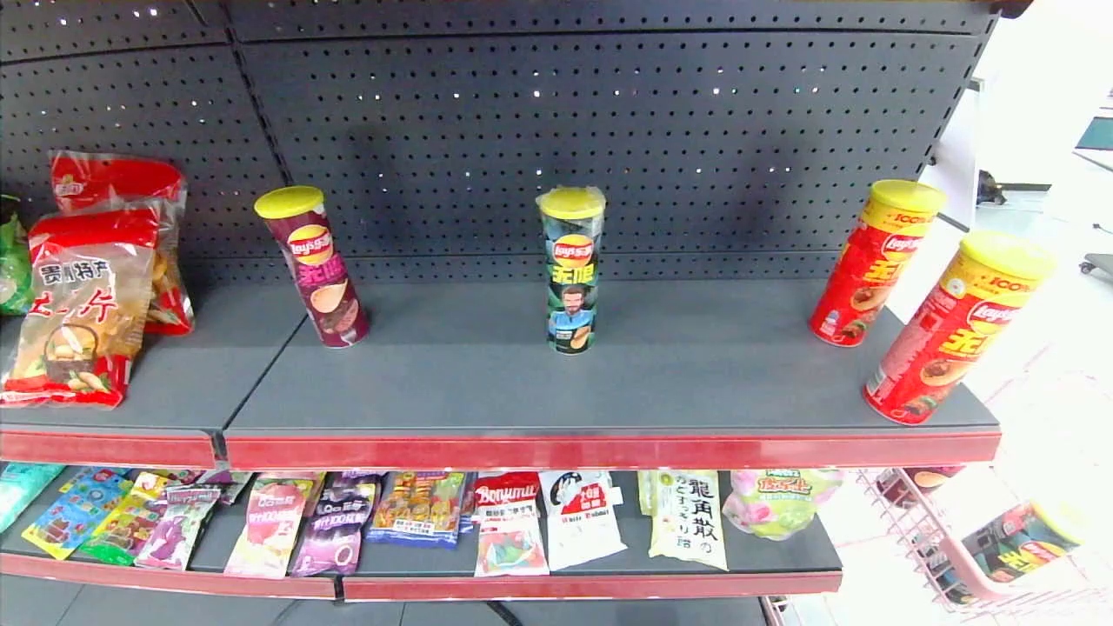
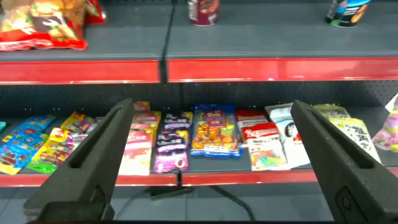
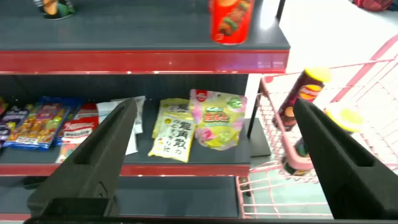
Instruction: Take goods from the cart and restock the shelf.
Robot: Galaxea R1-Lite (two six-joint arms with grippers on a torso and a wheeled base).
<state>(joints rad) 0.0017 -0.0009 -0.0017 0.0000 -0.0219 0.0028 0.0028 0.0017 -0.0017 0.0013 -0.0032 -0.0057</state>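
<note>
Cans are sitting in the pink cart, off the right end of the shelf; one is leaning, lid up. Your right gripper, fingers apart and empty, is hanging nearer them. Your left gripper, likewise spread, is facing the shelf.

Dark grey metal shelf: purple chip can, green chip can and two red chip cans, all upright. Pink wire cart holds further cans.
</note>
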